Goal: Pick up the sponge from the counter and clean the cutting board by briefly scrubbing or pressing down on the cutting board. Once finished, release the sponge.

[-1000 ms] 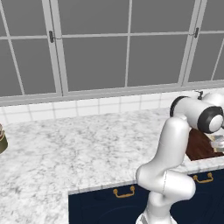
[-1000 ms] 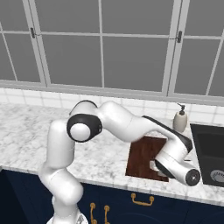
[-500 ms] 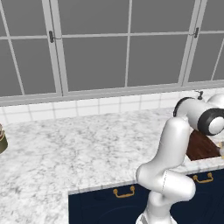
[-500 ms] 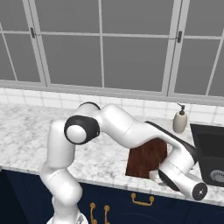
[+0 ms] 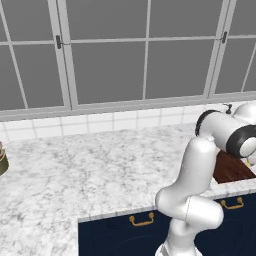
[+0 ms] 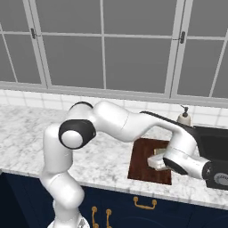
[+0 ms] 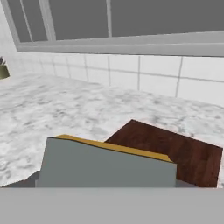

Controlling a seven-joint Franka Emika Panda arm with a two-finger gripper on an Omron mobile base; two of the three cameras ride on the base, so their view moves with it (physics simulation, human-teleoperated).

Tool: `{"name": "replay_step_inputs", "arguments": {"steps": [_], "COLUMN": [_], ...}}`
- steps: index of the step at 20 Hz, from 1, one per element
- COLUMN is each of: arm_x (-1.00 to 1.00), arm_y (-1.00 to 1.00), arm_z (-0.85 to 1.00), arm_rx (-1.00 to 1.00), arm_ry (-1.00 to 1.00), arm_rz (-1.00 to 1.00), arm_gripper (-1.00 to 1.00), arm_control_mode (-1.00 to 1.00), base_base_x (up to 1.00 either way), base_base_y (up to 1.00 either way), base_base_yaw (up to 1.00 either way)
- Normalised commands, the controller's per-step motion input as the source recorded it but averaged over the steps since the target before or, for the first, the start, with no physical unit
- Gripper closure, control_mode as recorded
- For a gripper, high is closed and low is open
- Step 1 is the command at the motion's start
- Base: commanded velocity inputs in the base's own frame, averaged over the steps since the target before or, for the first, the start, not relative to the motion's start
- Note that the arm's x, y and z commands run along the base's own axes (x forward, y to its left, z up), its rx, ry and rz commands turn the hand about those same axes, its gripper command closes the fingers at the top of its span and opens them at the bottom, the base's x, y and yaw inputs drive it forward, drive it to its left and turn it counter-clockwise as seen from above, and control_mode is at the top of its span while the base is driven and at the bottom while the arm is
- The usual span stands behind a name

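On the far left, well away from the tool, a small dark-green pot (image 5: 2,159) sits on the marbled worktop (image 5: 85,175), which runs bare toward the arm. Further right, the tool (image 6: 156,161) hangs low over the near right part of the cutting board (image 6: 144,153), with the sponge (image 7: 107,164) at its tip; in the hand view the sponge's grey-green face and yellow-orange edge sit right at the fingers, the board's dark red wood just beyond it. The fingertips themselves are hidden behind the sponge, so the grip looks closed on it, as a judgement. I judge the pickup done and the sponge brought to the board; whether it presses the wood I cannot tell, and the release is left. Beyond the tool stands a cream soap dispenser (image 6: 184,118). No writing or labels can be read.
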Motion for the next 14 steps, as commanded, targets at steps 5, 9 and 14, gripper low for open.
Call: {"name": "replay_step_inputs", "arguments": {"steps": [5, 9, 14], "arm_x": [0.67, 0.6, 0.0], "arm_y": [0.99, 1.0, 1.0], "arm_z": [0.01, 0.0, 0.04], "arm_rx": [0.0, -0.03, -0.06], "arm_ry": [0.08, 0.22, 0.24], "arm_rz": [0.13, 0.1, 0.01], "arm_gripper": [1.0, 1.0, 1.0], "arm_control_mode": [-1.0, -1.0, -1.0], "base_base_x": [0.0, 0.0, 0.0], "base_base_y": [0.0, 0.0, 0.0], "base_base_yaw": [0.0, 0.0, 0.0]}}
